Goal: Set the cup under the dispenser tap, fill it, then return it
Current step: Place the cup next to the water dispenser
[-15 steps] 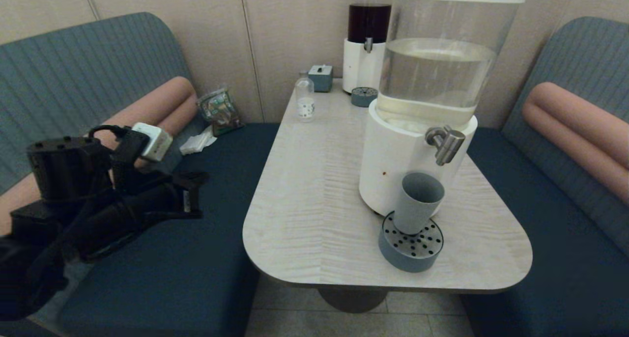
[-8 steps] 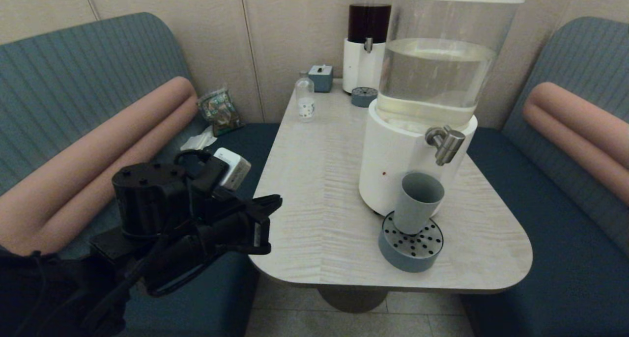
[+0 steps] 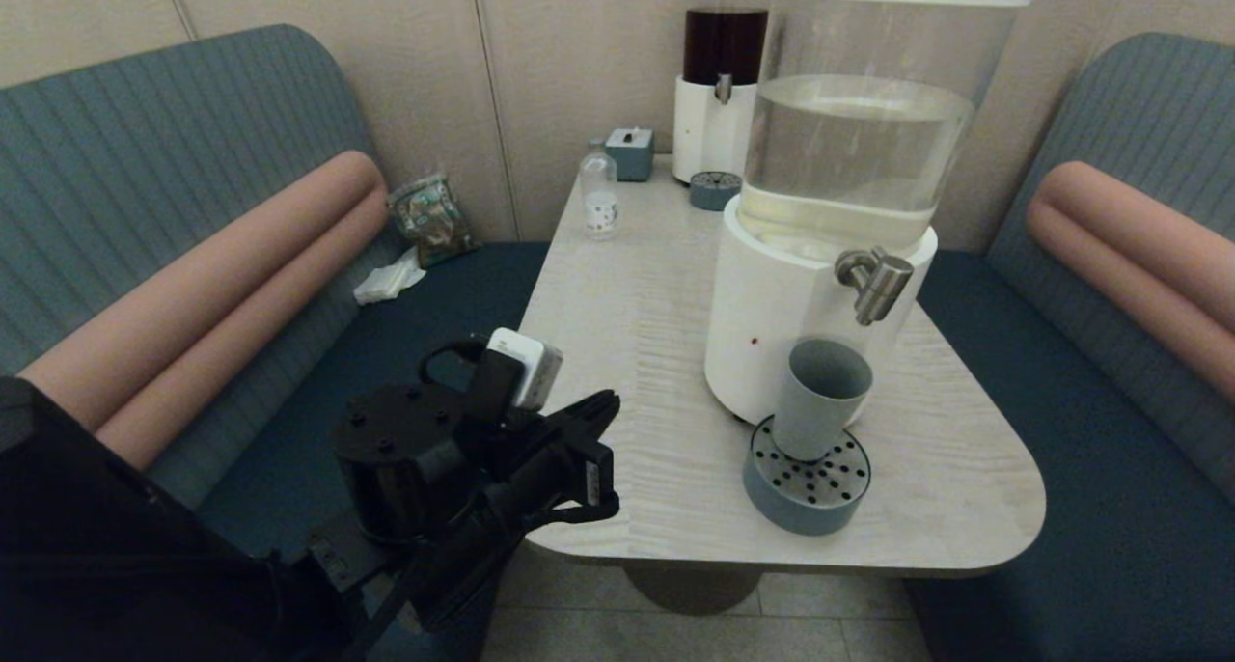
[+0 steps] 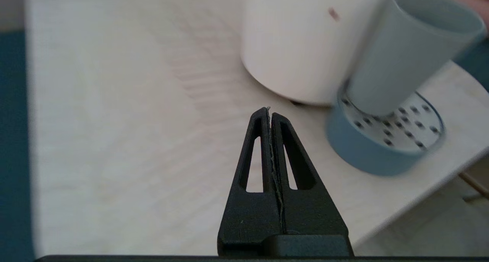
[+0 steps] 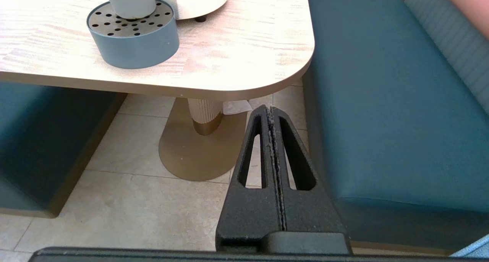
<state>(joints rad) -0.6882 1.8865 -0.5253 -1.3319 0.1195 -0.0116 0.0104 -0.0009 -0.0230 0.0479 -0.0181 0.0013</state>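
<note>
The grey-blue cup [image 3: 821, 398] [image 4: 407, 50] stands upright on a round perforated drip tray [image 3: 809, 482] [image 4: 382, 141] [image 5: 133, 33], below and slightly left of the steel dispenser tap [image 3: 876, 281] on the large white-based dispenser [image 3: 793, 315]. My left gripper [image 3: 606, 428] [image 4: 269, 111] is shut and empty, hovering over the table's front left edge, well left of the cup. My right gripper [image 5: 269, 110] is shut and empty, low beside the table over the floor; it does not show in the head view. Only the cup's bottom [image 5: 130, 2] appears in the right wrist view.
The table [image 3: 627, 353] also carries a smaller dispenser with dark liquid [image 3: 719, 73], its drip tray [image 3: 715, 189], a small clear bottle [image 3: 598, 197] and a blue box [image 3: 629, 151] at the back. Blue bench seats [image 3: 1081, 450] flank both sides. A pedestal base [image 5: 198, 143] stands under the table.
My left arm has swung from over the left bench rightward and forward to the table's front left edge, staying shut. The cup and dispenser have not moved.
</note>
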